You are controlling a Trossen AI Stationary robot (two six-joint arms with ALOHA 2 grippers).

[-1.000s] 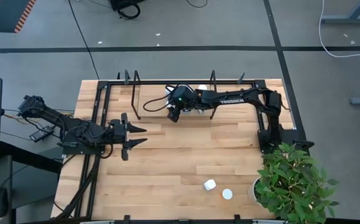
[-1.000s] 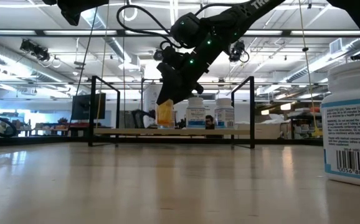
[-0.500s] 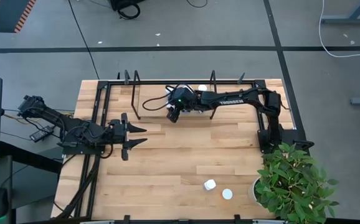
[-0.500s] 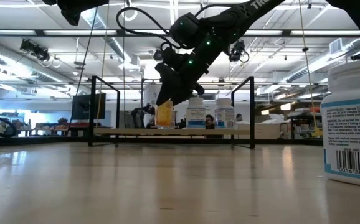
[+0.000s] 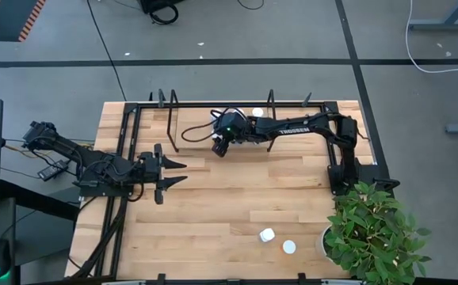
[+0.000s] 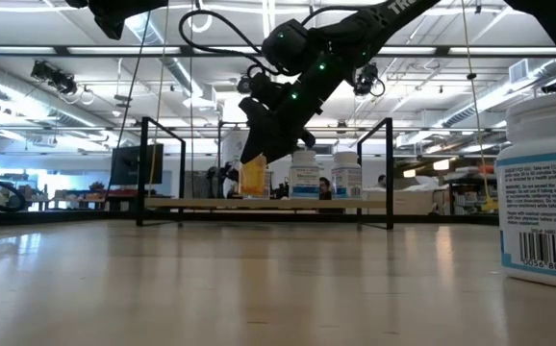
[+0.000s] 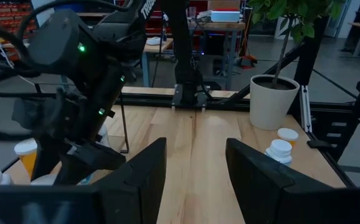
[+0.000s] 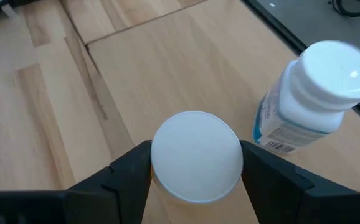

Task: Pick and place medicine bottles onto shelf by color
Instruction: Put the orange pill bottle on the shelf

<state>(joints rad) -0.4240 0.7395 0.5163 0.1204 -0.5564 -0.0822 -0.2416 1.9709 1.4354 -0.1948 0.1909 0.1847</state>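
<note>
From where I stand, the right gripper (image 6: 256, 154) is over the shelf (image 6: 268, 203), upper middle of the overhead picture, with its fingers closed snug around an orange bottle (image 6: 254, 179). In its wrist picture the white cap (image 8: 196, 155) sits squarely between the two fingers, with the shelf board right below. The bottle looks down at, or just off, the board; I can't tell which.

Two white bottles (image 6: 303, 175) already stand on the shelf just to the right of it in the low picture; one of them shows beside the held cap at the right edge of the wrist picture.

Lower right on the table, near the plant pot (image 7: 273, 99), two more bottles (image 5: 268, 235) wait, one white, one apparently orange. A big white one (image 6: 545, 187) fills the right edge of the low picture.

The left gripper (image 5: 169, 174) idles at left centre, fingers about half open, holding nothing.

So I'd judge it partway: some bottles shelved, one going in, at least two left.
</note>
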